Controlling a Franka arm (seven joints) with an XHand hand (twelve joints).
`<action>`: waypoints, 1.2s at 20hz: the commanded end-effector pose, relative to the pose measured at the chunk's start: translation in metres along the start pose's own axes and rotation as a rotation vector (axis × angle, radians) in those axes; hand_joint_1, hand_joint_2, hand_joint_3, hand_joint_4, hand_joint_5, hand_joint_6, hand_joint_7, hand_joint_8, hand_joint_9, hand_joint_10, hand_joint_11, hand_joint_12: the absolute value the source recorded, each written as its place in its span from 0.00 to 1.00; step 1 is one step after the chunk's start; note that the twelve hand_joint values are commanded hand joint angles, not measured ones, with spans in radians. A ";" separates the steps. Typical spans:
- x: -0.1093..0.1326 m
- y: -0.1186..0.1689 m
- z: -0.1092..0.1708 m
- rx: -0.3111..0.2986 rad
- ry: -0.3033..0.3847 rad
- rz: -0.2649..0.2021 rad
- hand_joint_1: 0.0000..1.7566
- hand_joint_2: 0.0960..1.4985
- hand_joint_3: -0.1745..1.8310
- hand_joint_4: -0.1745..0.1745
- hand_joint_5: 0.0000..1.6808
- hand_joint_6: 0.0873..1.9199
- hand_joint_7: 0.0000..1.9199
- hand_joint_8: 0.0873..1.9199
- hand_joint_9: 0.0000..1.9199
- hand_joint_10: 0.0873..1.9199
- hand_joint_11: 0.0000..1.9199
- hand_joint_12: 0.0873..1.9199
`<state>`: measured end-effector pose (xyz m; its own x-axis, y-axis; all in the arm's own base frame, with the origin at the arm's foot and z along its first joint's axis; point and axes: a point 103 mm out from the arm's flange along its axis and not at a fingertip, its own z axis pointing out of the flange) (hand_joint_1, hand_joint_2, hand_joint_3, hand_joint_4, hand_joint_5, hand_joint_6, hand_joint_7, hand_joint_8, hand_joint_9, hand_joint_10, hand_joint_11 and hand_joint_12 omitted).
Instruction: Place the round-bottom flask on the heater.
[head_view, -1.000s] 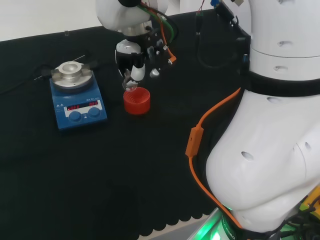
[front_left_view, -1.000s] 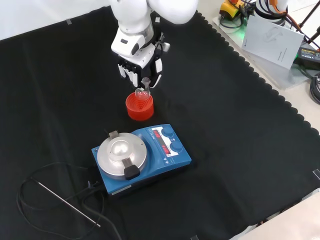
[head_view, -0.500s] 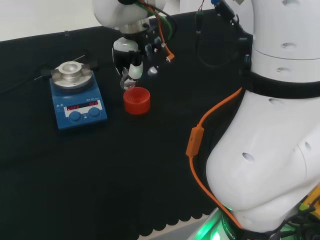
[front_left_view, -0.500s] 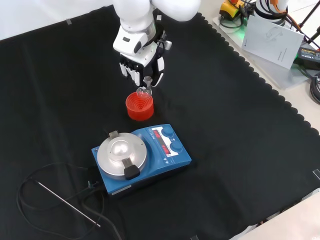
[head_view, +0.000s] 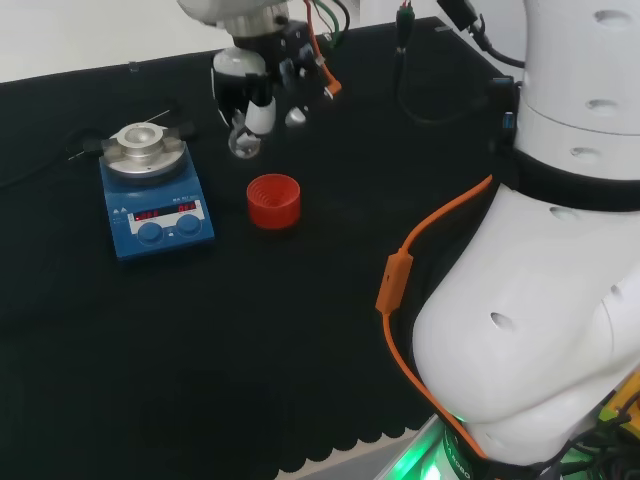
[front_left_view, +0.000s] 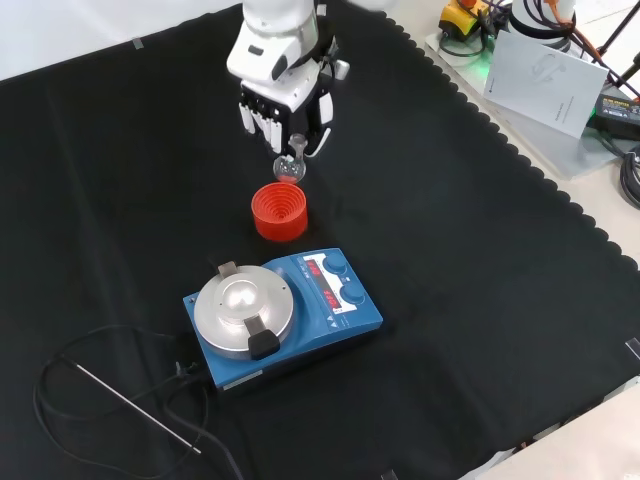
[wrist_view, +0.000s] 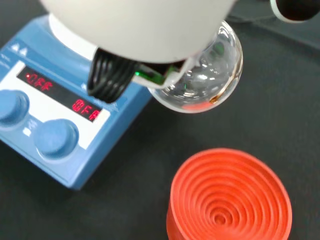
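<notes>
My robot hand (front_left_view: 285, 105) pinches the flask (front_left_view: 290, 167) by its neck; swinging toward the heater (front_left_view: 285, 315), it could slip.

the heater (front_left_view: 285, 315), toward the bench's left edge in the head view, carries two red lit displays (wrist_view: 36, 83) on its blue front panel, each above a blue knob (wrist_view: 55, 137). small white marks (wrist_view: 18, 48) stand at the panel's corner. a white sheet (front_left_view: 545, 72) beyond the bench's corner bears a grey mark too faint to read.
</notes>
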<state>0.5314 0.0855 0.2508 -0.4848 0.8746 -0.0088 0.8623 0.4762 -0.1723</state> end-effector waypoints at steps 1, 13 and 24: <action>0.016 0.008 -0.036 -0.023 -0.012 -0.004 0.76 0.23 0.62 0.00 0.74 0.36 0.75 0.38 0.88 0.25 0.74 0.47; 0.029 0.038 -0.048 -0.037 0.016 -0.001 0.76 0.23 0.62 0.00 0.74 0.36 0.75 0.38 0.88 0.25 0.74 0.47; 0.042 0.075 -0.062 -0.047 0.022 -0.050 0.76 0.23 0.62 0.00 0.74 0.36 0.75 0.38 0.88 0.25 0.74 0.46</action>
<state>0.5785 0.1444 0.3051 -0.4958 0.8684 0.0052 0.8632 0.4934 -0.1072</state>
